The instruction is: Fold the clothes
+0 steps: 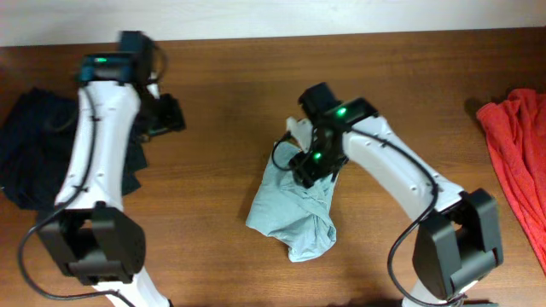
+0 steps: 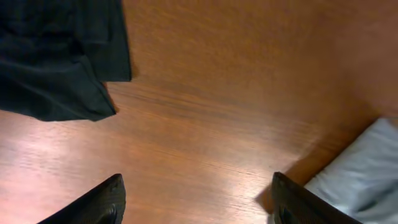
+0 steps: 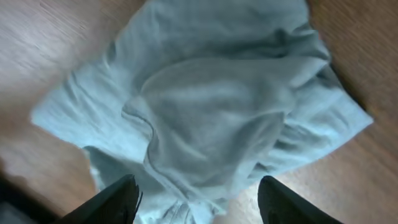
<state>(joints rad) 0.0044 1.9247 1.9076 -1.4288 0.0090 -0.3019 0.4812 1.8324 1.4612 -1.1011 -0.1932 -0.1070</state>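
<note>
A pale grey-blue T-shirt [image 1: 294, 213] lies crumpled in a heap at the table's middle. My right gripper [image 1: 309, 169] hovers open over its upper edge, holding nothing; in the right wrist view the bunched shirt [image 3: 205, 106] fills the frame between the spread fingers [image 3: 199, 199]. A navy garment [image 1: 30, 149] lies at the far left edge. My left gripper [image 1: 166, 115] is open and empty above bare wood; its wrist view shows the navy cloth [image 2: 59, 56] at top left and a corner of the grey-blue shirt [image 2: 360, 174] at lower right. A red garment [image 1: 519, 149] lies at the right edge.
The brown wooden table [image 1: 230, 85] runs to a white wall at the back. Bare wood lies between the navy garment and the grey-blue shirt, and between that shirt and the red garment.
</note>
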